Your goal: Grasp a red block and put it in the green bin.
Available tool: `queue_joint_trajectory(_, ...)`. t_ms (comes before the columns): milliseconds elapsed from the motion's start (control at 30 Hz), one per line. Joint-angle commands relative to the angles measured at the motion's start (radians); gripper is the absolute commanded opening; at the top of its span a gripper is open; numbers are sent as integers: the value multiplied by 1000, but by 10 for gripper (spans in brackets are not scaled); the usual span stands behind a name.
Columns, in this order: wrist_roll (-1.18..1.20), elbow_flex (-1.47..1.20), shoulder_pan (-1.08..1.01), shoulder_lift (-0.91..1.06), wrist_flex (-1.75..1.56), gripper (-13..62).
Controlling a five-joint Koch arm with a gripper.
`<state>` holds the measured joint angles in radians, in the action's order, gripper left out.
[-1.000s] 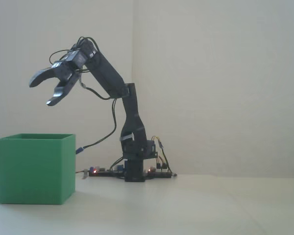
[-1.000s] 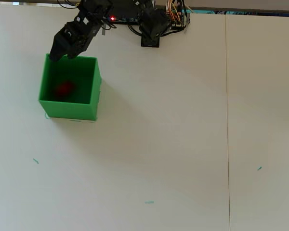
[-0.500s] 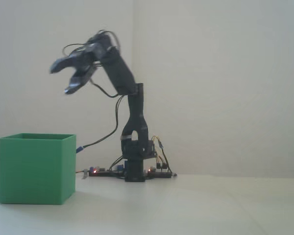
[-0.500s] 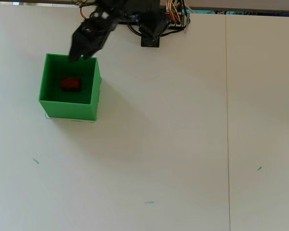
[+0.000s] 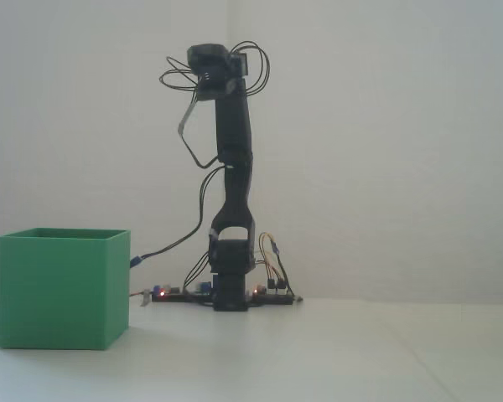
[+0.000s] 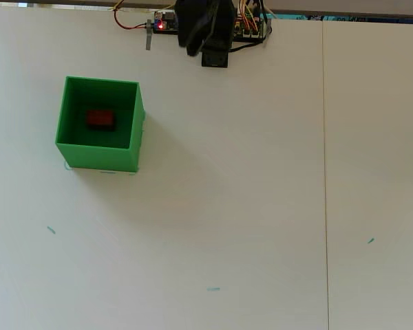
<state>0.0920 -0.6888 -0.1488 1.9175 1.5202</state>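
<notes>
— Nearest the fixed camera stands the large matte green cube-shaped bin (image 5: 63, 289) on the white worktop (image 5: 318, 352), at the left of that view. Where is the block?

— Already inside. The overhead view shows the small matte red rectangular block (image 6: 100, 119) lying on the bin's floor, its long axis running left to right in that view, clear of the green walls (image 6: 100, 155). From the side, those walls hide it completely.

— And the black arm (image 5: 232, 167)?

— Folded upright over its base at the back edge of the worktop, well apart from the bin. In the overhead view, the bin lies down and to the left of the base (image 6: 206, 31).

— What of the hand: wide, narrow?

— One cannot tell. It is tucked up at the top of the arm (image 5: 218, 65), and neither view separates the two jaws. It appears to hold nothing.

— So the coming move?

— Judging by the block's place, the task looks done; nothing remains to reach for.
</notes>
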Motion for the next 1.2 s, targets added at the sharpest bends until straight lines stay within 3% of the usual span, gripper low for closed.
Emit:
queue_joint_trajectory(0, 3, -3, 18, 34, -41, 340)
queue_joint_trajectory(433, 52, -477, 69, 390, -46, 355)
queue_joint_trajectory(767, 137, -795, 86, 417, -190, 357)
queue_joint_trajectory(1167, 179, -1333, 101, 422, -617, 358)
